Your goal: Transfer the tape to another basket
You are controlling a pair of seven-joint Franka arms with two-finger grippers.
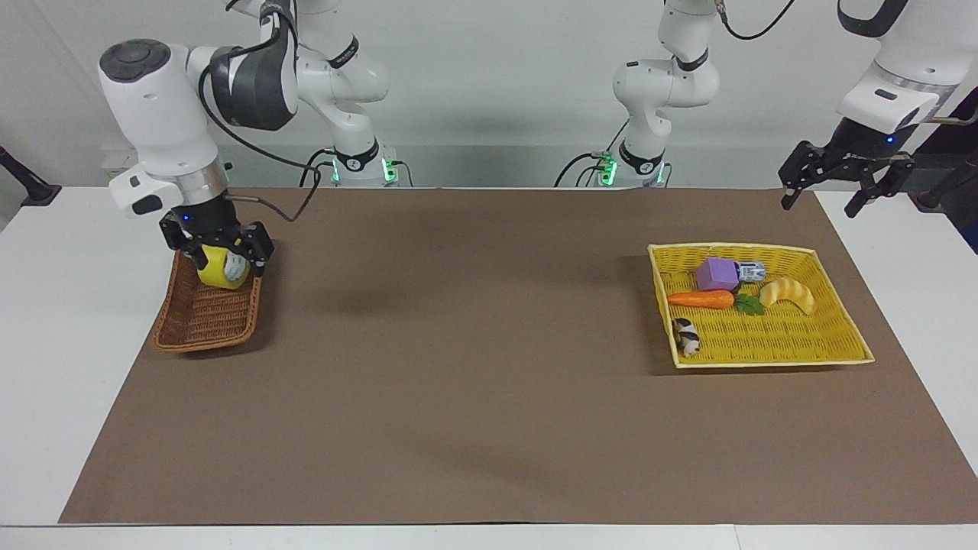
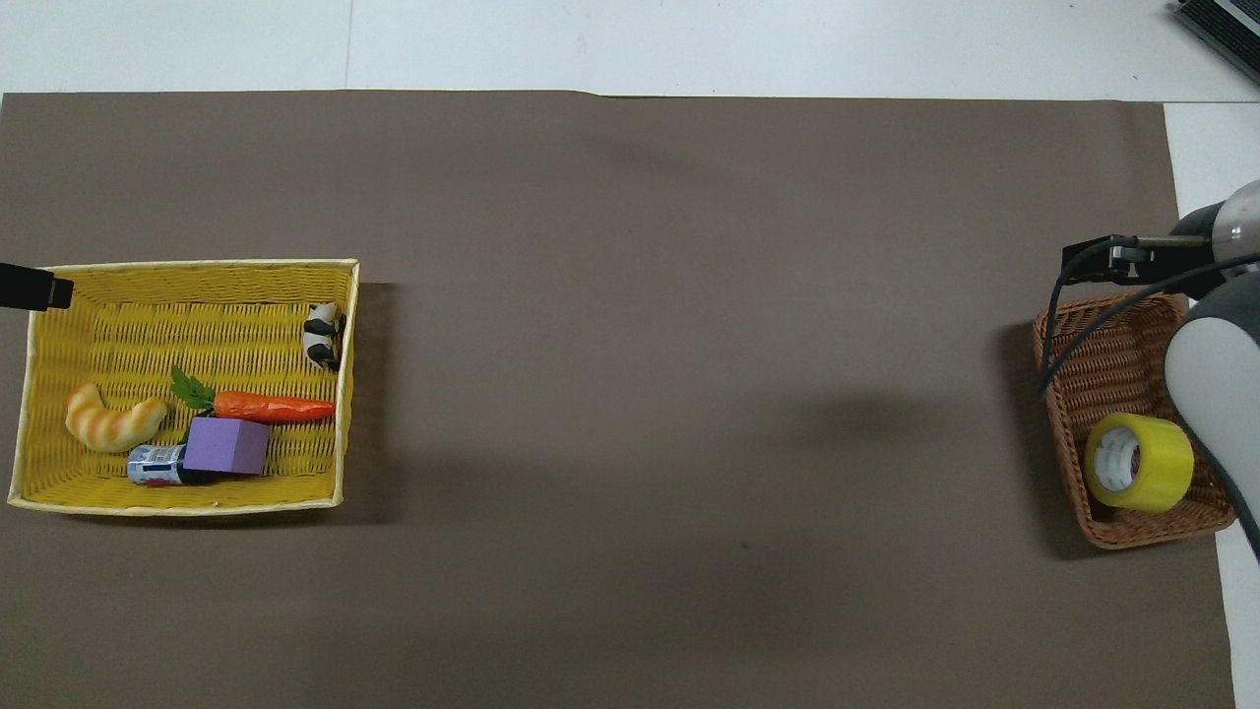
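Right claw point(image 1: 216, 250) is high over the robot-far end of the brown wicker basket point(image 1: 200, 325), fingers spread wide apart, released, nothing gripped. Tape point(image 1: 221, 269) lies in that basket on its side, white core showing. In the facing view the claw's fingers overlap the roll's top; they are well above it, not touching. In the overhead view the tape point(image 2: 1139, 462) is in plain sight in the basket point(image 2: 1086, 364), the claw itself showing beside the right arm's body, which covers the basket's edge toward the worktop end.

Left claw point(image 1: 840, 191) waits up in the air past the yellow basket point(image 1: 844, 336), toward the left arm's end of the worktop, fingers apart and empty; only a dark tip point(image 2: 34, 287) shows overhead, cut off by the frame edge.
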